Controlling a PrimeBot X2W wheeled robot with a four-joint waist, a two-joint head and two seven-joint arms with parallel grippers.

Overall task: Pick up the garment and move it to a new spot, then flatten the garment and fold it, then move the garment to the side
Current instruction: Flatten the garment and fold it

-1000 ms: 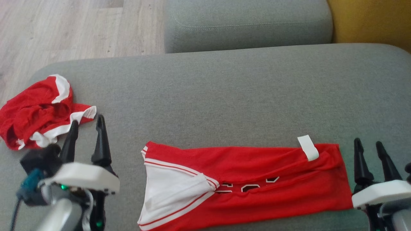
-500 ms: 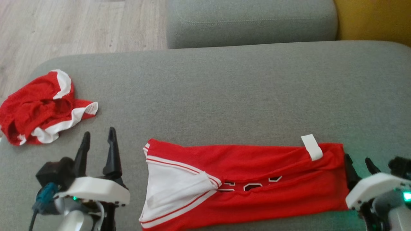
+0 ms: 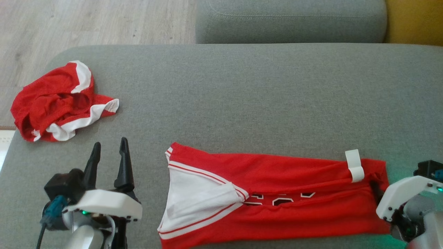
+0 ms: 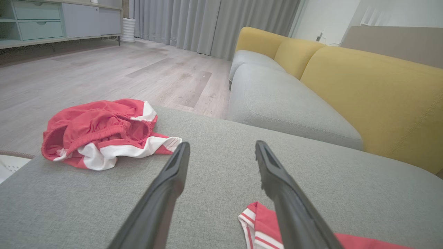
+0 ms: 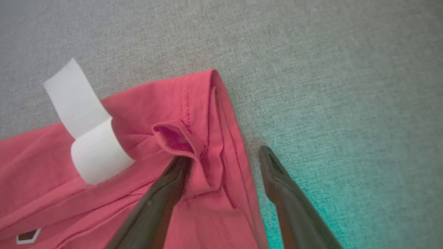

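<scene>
Find the garment (image 3: 277,183), a red jersey with white trim, laid out as a long folded strip across the near part of the grey seat cushion (image 3: 242,97), with the white-panelled end toward the left and the hemmed end toward the right. Note dark lettering half hidden in a lengthwise fold, and a white strip (image 3: 354,165) curling up near the right end.

Look to that right end for the right gripper (image 5: 223,154): spread wide and tilted down at the cloth, with one finger (image 5: 154,204) over the red fabric just below a small puckered fold and the other over bare cushion just beside the hem. Straddles the edge, pinching nothing; hard to tell whether either tip touches. In the head view, see its white housing just beside the garment's end, amid a green glow on the cushion.

See the left gripper (image 3: 110,141) to the left of the garment and apart from it, also spread wide, pointing away over bare cushion. In its wrist view, notice the garment's striped corner just beside one finger.

At the cushion's far left corner, spot a second red garment (image 3: 55,103) with white bands, crumpled in a heap, well apart from the folded one. Beyond, see a second grey cushion (image 3: 290,20), yellow backrests (image 4: 363,90) and a pale wooden floor (image 3: 86,24).
</scene>
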